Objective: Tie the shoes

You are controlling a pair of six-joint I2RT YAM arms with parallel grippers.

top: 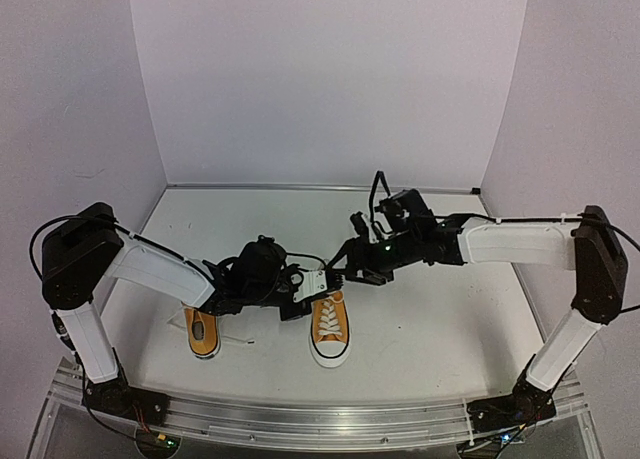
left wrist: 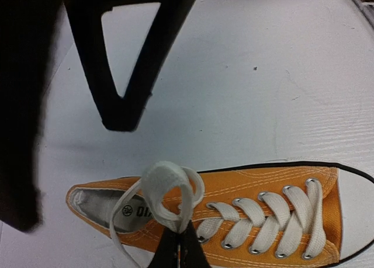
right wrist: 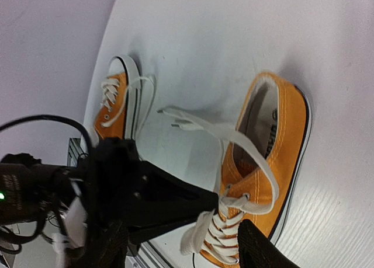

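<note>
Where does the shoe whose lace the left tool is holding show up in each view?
Top external: the shoe sits low centre, its heel end at the left tool.
Left wrist: across the bottom, toe to the right.
Right wrist: right side, heel uppermost.
Shared landmark: the left tool pinching the shoe's white lace.
</note>
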